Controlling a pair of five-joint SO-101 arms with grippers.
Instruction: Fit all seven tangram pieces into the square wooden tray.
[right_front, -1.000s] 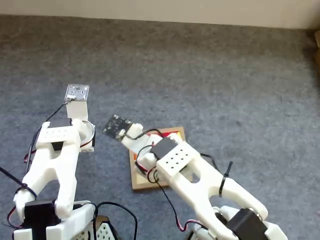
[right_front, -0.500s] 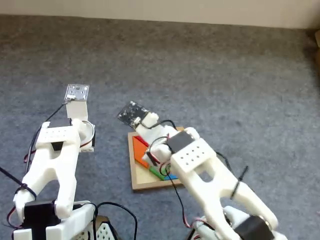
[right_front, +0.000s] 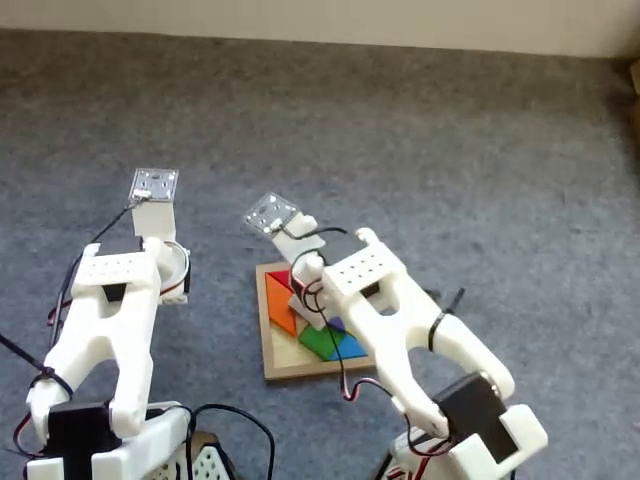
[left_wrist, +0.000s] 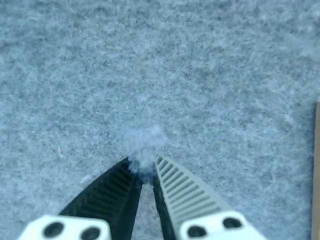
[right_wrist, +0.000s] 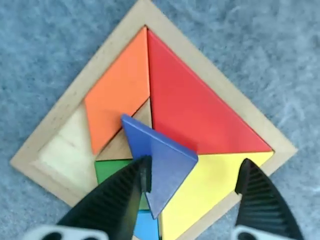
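Over the tray (right_wrist: 82, 89), the right gripper (right_wrist: 195, 170) hangs spread; the blue triangle (right_wrist: 160, 160) lies askew between its jaws, on top of other pieces. The left gripper (left_wrist: 144, 172), pressed together, sits well off.

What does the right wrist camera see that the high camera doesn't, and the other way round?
Right wrist view: the yellow piece, the bare wood gap beside the orange piece, and the right gripper, open, over a dark blue triangle lying crooked on top of other pieces. High view: the left arm, off to the side of the tray over the carpet. Both: the tray with its orange piece, red piece and green piece.
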